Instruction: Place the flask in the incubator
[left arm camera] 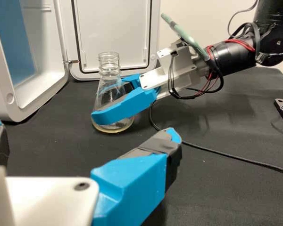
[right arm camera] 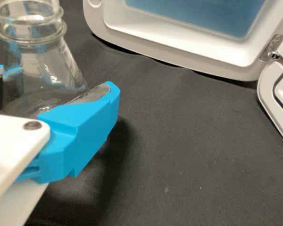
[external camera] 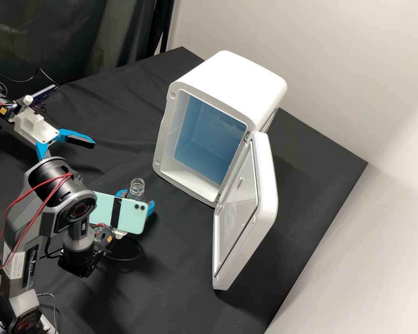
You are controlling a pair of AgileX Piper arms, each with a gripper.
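Flask (external camera: 137, 185) is standing upright on the black worktop (external camera: 172, 278), roughly mid-worktop and just in front of the open mouth of the incubator (external camera: 237, 88), so not inside it yet. From the high camera, the incubator sits toward the far right edge. It's pale blue inside, and its door (external camera: 260, 185) is swung wide toward the near edge. Right hand (external camera: 136, 198) is down around the flask's lower body, mostly covered by a mint-green phone (external camera: 125, 213) strapped at the wrist. Left hand (external camera: 68, 149) hangs over by the left edge, well apart from the flask, fingers spread wide with nothing between them.

Left wrist camera looks across at the clear conical flask. One blue finger of the right hand lies across its near side and the other is behind it. The flask's bottom is flat on the worktop, with the incubator's opening and door right behind.

Right wrist camera: the flask's sloping wall sits between the two blue fingers, pads pressed against the glass on both sides as far as I can see, so it's clamped on the flask. The incubator's white rim and door hinge are close beyond.
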